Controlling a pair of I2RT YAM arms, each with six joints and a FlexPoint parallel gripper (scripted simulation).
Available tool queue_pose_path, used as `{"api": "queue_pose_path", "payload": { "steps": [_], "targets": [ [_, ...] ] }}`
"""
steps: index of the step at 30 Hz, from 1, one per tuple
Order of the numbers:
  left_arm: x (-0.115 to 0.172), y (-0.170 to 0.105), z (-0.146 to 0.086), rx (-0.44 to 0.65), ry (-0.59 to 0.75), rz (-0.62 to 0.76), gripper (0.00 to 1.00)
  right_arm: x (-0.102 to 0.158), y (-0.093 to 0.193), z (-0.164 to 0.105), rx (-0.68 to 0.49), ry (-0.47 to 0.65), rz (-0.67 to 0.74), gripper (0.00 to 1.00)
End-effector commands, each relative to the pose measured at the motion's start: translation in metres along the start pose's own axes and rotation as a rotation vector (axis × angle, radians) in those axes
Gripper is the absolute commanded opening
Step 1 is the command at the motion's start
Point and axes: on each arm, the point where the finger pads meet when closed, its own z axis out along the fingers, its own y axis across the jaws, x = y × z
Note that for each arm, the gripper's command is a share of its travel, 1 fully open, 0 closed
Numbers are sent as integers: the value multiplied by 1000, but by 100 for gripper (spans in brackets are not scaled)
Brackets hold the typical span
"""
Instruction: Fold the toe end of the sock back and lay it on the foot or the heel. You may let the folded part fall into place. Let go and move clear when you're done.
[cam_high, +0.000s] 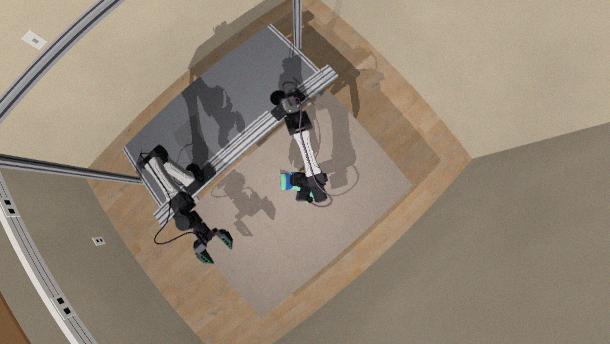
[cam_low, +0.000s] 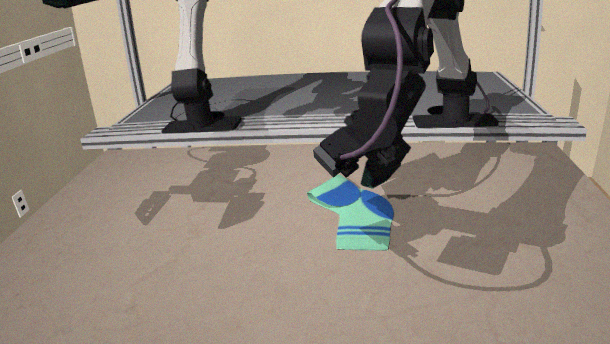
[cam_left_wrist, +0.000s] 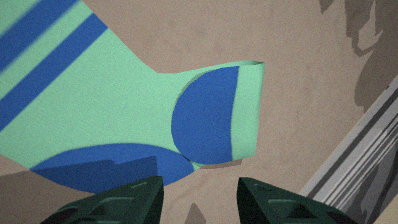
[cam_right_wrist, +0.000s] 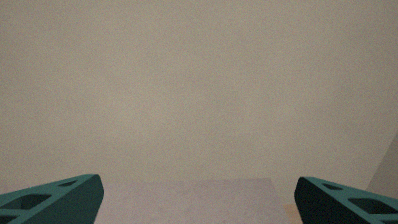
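Green smooth-looking fabric, the blue-toed sock (cam_high: 286, 181) (cam_low: 364, 212) (cam_left_wrist: 120, 107) is lying folded on the pale mat, probably handling light and floppy; any regrip is best suiting its fold edge. The black left gripper (cam_high: 303, 192) (cam_low: 356, 176) (cam_left_wrist: 200, 185) is hovering partly open, empty; the dark-green-fingered right gripper (cam_high: 218, 251) (cam_right_wrist: 199, 185) is gaping wide.

On the brown-grey tabletop (cam_high: 320, 240) (cam_low: 200, 280) (cam_left_wrist: 310, 30) (cam_right_wrist: 190, 200) lies a mint-green sock (cam_high: 284, 181) (cam_low: 352, 215) (cam_left_wrist: 120, 110) with blue patches and stripes

Sock (cam_high: 286, 181) (cam_low: 362, 220) (cam_left_wrist: 125, 110) — matt, smooth cloth.
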Motion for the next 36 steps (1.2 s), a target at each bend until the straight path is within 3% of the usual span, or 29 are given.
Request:
{"api": "queue_pose_path", "payload": {
  "steps": [1,8,11,12,17,25,28,29,36],
  "targets": [
    [-8,2,-33,-60,-102,14,39,-9,1,-2,-5,-24,-2,100],
    [-21,23,-73,-208,-293,10,39,-19,3,-5,-10,-50,-4,100],
    [-21,30,-70,-217,-297,-2,39,-13,3,-3,-9,-34,-4,100],
    [-21,27,-87,-244,-345,6,39,-24,4,-7,-13,-63,-5,100],
    [-20,36,-120,-332,-469,-12,39,-32,6,-11,-20,-82,-8,100],
    [-13,44,-179,-466,-675,-41,39,-25,5,-7,-18,-65,-9,100],
    [-13,51,-175,-471,-675,-54,39,-16,4,-4,-16,-44,-7,100],
    [-10,47,-191,-495,-720,-51,39,-28,5,-9,-19,-72,-9,100],
    [6,47,-240,-603,-893,-84,39,-28,6,-9,-22,-74,-9,100]
  ]
}}
